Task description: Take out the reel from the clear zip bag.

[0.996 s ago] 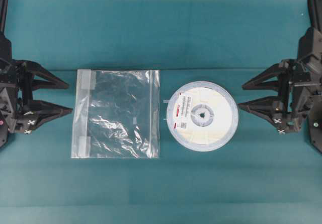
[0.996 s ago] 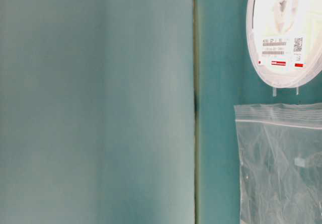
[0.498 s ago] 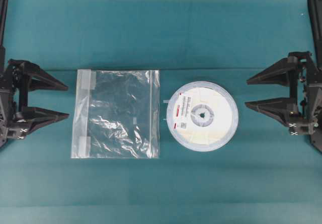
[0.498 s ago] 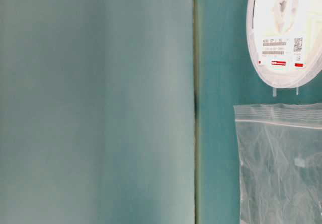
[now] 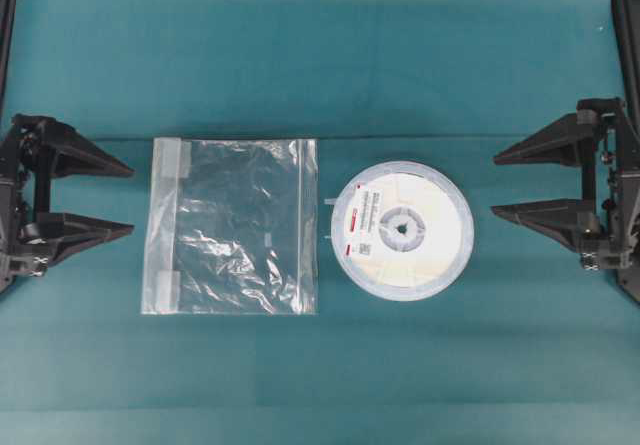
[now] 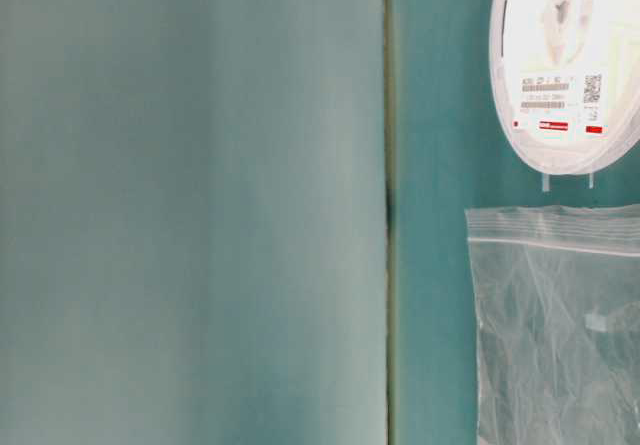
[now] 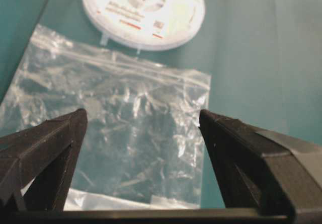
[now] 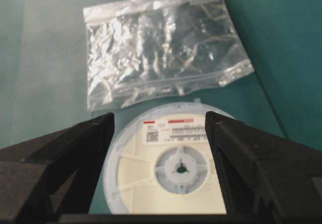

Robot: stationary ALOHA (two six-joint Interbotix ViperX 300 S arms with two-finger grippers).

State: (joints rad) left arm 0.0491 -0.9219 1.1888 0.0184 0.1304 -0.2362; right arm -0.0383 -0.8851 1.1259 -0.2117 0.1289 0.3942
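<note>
In the overhead view you see the flat round white plastic reel (image 5: 402,230) lying right of centre on the teal surface, outside the bag, its grey hub facing up and its white label with a red stripe on the left half. Just beside it, left of centre, the square clear crinkly zip bag (image 5: 232,226) lies flat and empty, zip strip along its right edge, white tape patches on its left.

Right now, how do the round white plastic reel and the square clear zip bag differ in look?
The round white plastic reel is circular and opaque; the square clear zip bag is see-through and crinkled. The reel carries a printed label with a red stripe; the bag has white tape patches. Both lie flat on the teal table, apart, ungripped.
</note>
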